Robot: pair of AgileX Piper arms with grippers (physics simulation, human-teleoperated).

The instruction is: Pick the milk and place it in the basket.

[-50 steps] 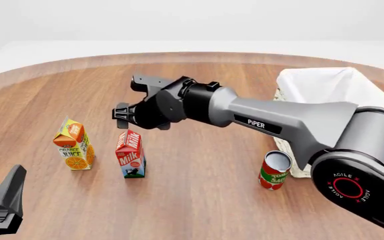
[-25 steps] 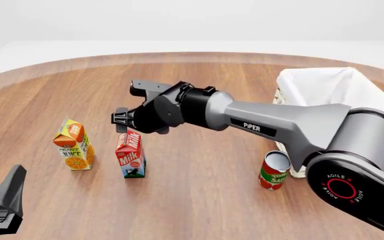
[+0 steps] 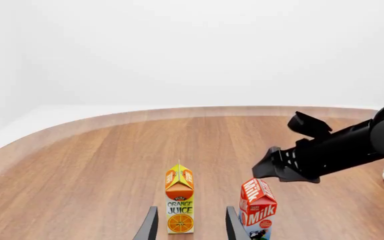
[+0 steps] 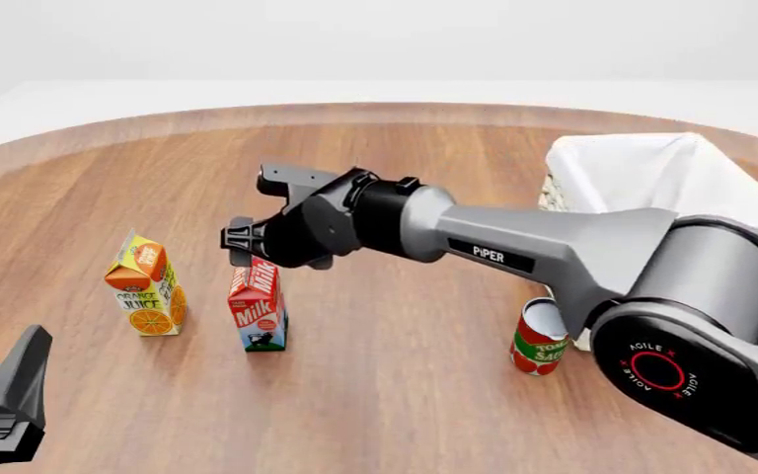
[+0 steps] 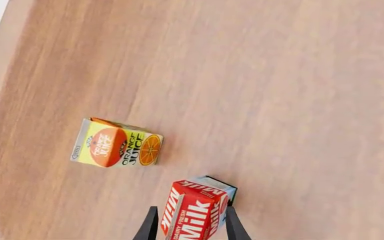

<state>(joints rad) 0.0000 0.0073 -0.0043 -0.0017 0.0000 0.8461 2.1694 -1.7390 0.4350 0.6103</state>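
Observation:
The milk (image 4: 258, 308) stands upright on the wooden table, a red-topped carton with a blue-white base; it also shows in the wrist views, milk (image 3: 257, 207) and milk (image 5: 195, 210). My right gripper (image 4: 254, 213) hovers open just above and behind its gable, and in the right wrist view the carton's top sits between the spread fingers of the gripper (image 5: 191, 211), untouched. The basket (image 4: 557, 190), cream wicker with a white liner, stands at the far right. My left gripper (image 4: 11, 395) rests low at the near left, open and empty, left gripper (image 3: 192, 215).
An orange juice carton (image 4: 147, 288) stands just left of the milk, and in the left wrist view the juice carton (image 3: 179, 200) lies straight ahead. A red tomato-sauce can (image 4: 541, 338) stands in front of the basket, under the right forearm.
The right gripper has come down and a little nearer, closing on the top of the milk. The left arm and all objects have stayed put.

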